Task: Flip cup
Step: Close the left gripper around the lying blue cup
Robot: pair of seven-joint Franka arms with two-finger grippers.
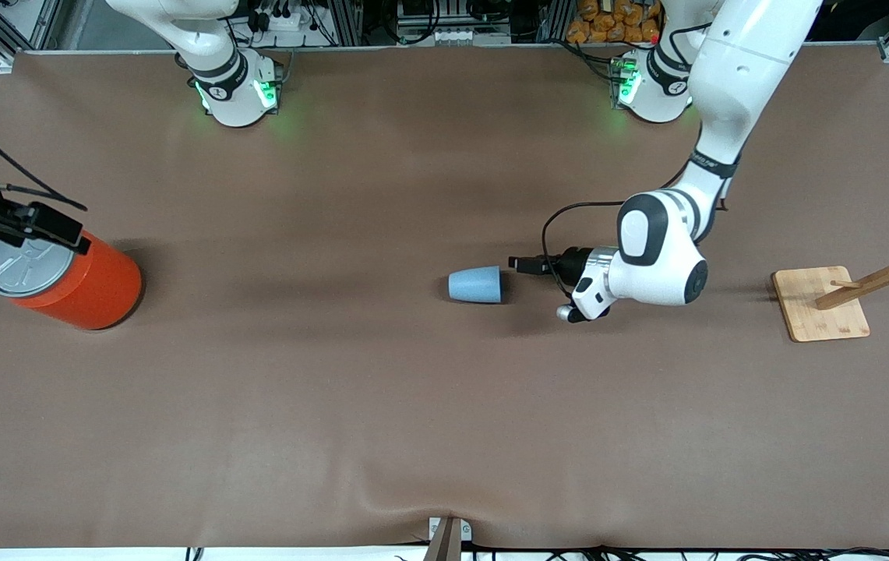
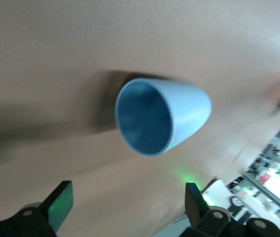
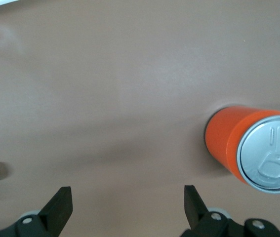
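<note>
- Cup (image 1: 475,284) lay on its side near the middle of the table (image 1: 335,389), long axis running along the table's length, wide mouth turned toward the left arm's end.
- Left gripper (image 1: 522,264) sat just beside that mouth, still higher than it, fingers spread wide and empty.
- Right gripper (image 1: 39,226) waited over the orange can (image 1: 74,284), well apart from the cup, jaws also spread.
- Judged from this, the left arm was nearer and better placed.
</note>
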